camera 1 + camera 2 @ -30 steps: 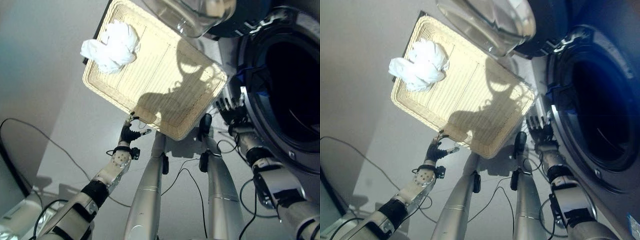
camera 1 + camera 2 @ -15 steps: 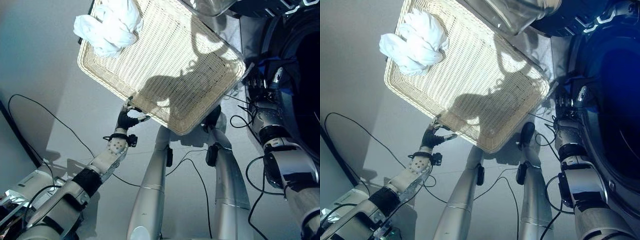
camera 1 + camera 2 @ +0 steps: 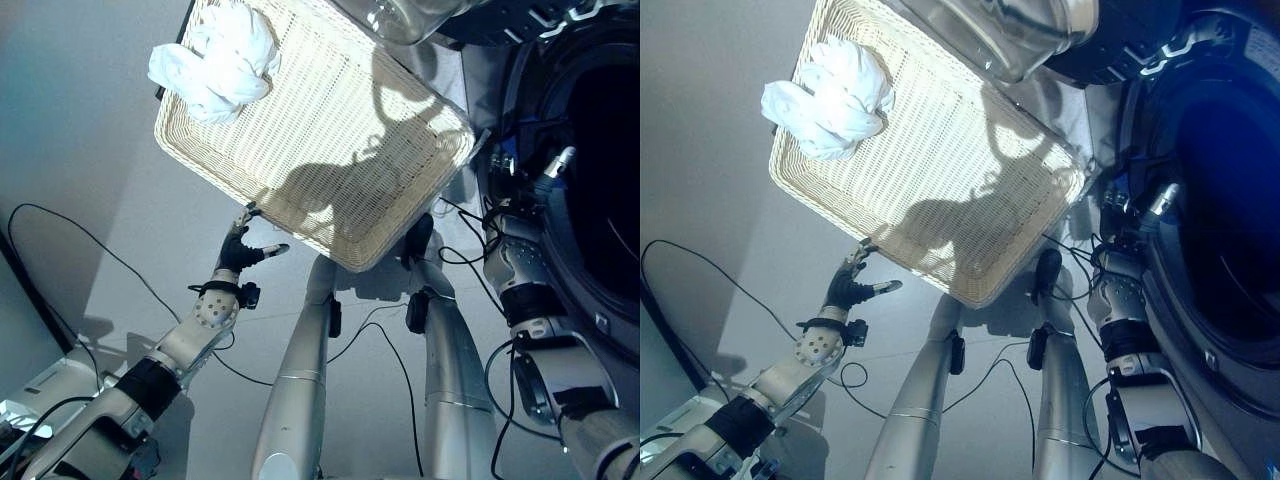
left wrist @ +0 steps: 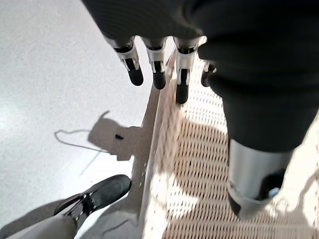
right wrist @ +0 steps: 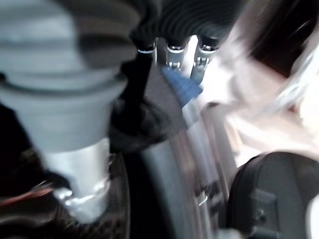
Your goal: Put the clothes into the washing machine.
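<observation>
Checking progress, I found the task unfinished: the white clothes [image 3: 218, 58] lay bunched in the far corner of the wicker basket [image 3: 400, 215] on the floor, well apart from the washing machine [image 3: 590, 150], whose drum stood open. My left robot hand [image 3: 240, 250] hovered at the basket's near rim, fingers relaxed, holding nothing. My right robot hand [image 3: 545, 175] was at the drum's rim; I could not tell its grip.

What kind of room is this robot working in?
Probably a laundry corner, perhaps a test room set up as one. A front-loading washing machine stands open on the right, a wicker basket sits on the plain grey floor, and a crumpled white cloth lies in it.
</observation>
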`<state>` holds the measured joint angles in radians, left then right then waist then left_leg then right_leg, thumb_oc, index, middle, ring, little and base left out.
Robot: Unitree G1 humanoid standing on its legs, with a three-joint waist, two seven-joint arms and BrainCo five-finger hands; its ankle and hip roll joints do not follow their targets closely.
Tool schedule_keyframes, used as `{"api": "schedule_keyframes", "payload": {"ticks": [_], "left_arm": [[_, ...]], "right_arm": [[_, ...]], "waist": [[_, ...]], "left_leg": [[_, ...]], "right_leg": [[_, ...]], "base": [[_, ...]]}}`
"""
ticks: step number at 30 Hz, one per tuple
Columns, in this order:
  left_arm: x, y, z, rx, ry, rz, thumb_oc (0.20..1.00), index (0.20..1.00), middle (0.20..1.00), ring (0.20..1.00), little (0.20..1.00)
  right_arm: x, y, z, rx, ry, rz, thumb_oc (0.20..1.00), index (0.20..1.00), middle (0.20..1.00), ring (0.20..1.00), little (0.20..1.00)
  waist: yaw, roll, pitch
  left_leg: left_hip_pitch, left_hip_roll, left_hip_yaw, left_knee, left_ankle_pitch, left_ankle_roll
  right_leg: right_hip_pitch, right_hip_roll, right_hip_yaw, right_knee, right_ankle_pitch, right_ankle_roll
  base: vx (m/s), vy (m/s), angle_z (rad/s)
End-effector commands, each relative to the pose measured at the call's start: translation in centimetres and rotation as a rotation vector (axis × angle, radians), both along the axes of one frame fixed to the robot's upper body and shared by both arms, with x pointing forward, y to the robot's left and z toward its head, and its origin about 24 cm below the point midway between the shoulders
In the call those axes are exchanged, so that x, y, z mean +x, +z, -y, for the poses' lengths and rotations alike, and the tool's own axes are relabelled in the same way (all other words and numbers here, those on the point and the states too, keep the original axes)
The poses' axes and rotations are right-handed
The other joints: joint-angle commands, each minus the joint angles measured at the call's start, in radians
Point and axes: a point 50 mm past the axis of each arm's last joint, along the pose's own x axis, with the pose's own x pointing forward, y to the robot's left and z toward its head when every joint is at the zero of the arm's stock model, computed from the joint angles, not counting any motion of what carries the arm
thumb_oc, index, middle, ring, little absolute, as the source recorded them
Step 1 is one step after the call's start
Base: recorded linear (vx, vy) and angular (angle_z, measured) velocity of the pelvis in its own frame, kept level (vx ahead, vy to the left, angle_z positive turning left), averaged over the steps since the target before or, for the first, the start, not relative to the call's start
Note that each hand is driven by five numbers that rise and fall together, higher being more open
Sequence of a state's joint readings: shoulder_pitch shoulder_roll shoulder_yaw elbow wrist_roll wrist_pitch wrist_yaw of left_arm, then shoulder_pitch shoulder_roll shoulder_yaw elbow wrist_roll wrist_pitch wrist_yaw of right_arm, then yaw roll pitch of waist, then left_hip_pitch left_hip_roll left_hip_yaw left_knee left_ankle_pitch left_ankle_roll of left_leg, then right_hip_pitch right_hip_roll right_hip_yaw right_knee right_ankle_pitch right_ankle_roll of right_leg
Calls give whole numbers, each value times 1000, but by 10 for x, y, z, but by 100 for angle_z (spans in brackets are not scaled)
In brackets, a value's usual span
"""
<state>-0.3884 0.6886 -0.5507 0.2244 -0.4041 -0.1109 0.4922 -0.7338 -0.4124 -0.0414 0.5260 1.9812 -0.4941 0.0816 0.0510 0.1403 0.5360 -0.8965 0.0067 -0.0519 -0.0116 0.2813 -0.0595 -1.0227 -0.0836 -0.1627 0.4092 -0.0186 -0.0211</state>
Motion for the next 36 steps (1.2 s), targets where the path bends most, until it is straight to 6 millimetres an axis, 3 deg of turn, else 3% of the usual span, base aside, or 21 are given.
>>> {"api": "schedule_keyframes", "payload": {"ticks": [1,4,7,9,11,17,20,22,23,26,27,30,31,34,35,36], "left_arm": [[-10,-6,-6,17,6,3,1000,1000,1000,1000,1000],[-13,-11,-9,17,15,-9,1000,1000,1000,1000,1000],[-13,-12,-14,7,33,-16,1000,1000,1000,1000,1000],[-12,-12,-15,3,37,-14,1000,1000,1000,1000,1000],[-11,-14,-18,1,39,-24,1000,1000,1000,1000,1000],[-6,-14,-17,2,28,-34,1000,1000,1000,1000,1000],[-2,-11,-10,3,23,-30,1000,1000,1000,1000,1000],[-1,-8,-8,3,38,-7,1000,1000,1000,1000,1000],[-1,-8,-8,3,38,-7,1000,1000,1000,1000,1000],[-3,-2,-9,-14,75,46,1000,1000,1000,1000,1000],[-7,1,-9,-36,115,100,1000,1000,1000,1000,1000],[-9,6,-10,-58,144,148,1000,1000,1000,1000,1000],[-13,10,-10,-81,173,193,1000,1000,1000,1000,1000],[-18,15,-12,-109,206,259,1000,1000,1000,1000,1000],[-18,15,-12,-109,206,259,1000,1000,1000,1000,1000],[-30,23,-15,-112,262,387,1000,1000,1000,1000,1000]], "right_arm": [[-64,48,96,-55,-475,217,1000,1000,1000,1000,1000],[-79,37,108,-31,-548,189,1000,1000,1000,1000,1000],[-103,26,138,-14,-716,103,1000,1000,1000,1000,1000],[-107,25,144,13,-747,89,1000,1000,1000,1000,1000],[-118,11,158,79,-814,10,1000,1000,1000,1000,1000],[-120,-17,162,283,-806,-123,1000,1000,1000,1000,1000],[-86,-38,140,228,-511,-247,1000,1000,1000,1000,1000],[-58,-51,113,85,-212,-317,1000,1000,1000,1000,1000],[-58,-51,113,85,-212,-317,1000,1000,1000,1000,1000],[-48,-70,83,-51,-45,-323,1000,1000,1000,1000,1000],[-47,-80,59,-217,16,-348,1000,1000,1000,1000,1000],[-47,-83,40,-384,54,-381,1000,1000,1000,1000,1000],[-47,-85,25,-541,63,-416,1000,1000,1000,1000,1000],[-48,-81,5,-784,44,-456,1000,1000,1000,1000,1000],[-48,-81,5,-784,44,-456,1000,1000,1000,1000,1000],[-58,-75,-19,-1081,-55,-509,1000,1000,1000,1000,1000]], "waist": [[-38,-17,-16],[-52,-28,-16],[-64,-33,-16],[-66,-34,-16],[-68,-34,-16],[-65,-30,-16],[-58,-30,-16],[-53,-37,-16],[-53,-37,-16],[-49,-45,-16],[-50,-51,-16],[-48,-55,-16],[-47,-60,-16],[-48,-69,-16],[-48,-69,-16],[-53,-83,-16]], "left_leg": [[25,-34,92,29,-64,3],[46,-31,100,26,-67,0],[70,-28,111,25,-77,-4],[62,-27,112,30,-73,-6],[69,-30,111,39,-79,-8],[65,-33,114,41,-80,-11],[75,-39,109,45,-90,-10],[73,-42,111,41,-88,-5],[73,-42,111,41,-88,-5],[74,-46,109,40,-86,1],[76,-51,107,49,-88,6],[80,-53,108,55,-90,10],[86,-55,107,62,-93,11],[96,-56,111,72,-97,11],[96,-56,111,72,-97,11],[109,-57,116,93,-107,12]], "right_leg": [[91,55,12,-230,210,120],[114,58,19,-243,215,121],[136,60,27,-242,205,124],[130,59,28,-242,212,122],[137,55,27,-241,211,124],[138,46,17,-252,219,124],[150,42,12,-255,214,125],[150,40,7,-263,221,125],[150,40,7,-263,221,125],[154,39,1,-268,222,122],[159,37,-2,-264,221,120],[164,36,-5,-262,217,119],[171,35,-7,-258,213,118],[184,34,-9,-256,208,116],[184,34,-9,-256,208,116],[198,35,-7,-247,202,112]], "base": [[-25,15,-11],[-25,40,-26],[-15,43,-18],[0,0,0],[0,0,0],[0,0,0],[0,0,0],[0,16,0],[0,0,0],[-6,18,0],[-18,59,1],[-13,46,-2],[-22,85,-1],[-18,68,2],[-29,196,2],[-27,220,3]]}}
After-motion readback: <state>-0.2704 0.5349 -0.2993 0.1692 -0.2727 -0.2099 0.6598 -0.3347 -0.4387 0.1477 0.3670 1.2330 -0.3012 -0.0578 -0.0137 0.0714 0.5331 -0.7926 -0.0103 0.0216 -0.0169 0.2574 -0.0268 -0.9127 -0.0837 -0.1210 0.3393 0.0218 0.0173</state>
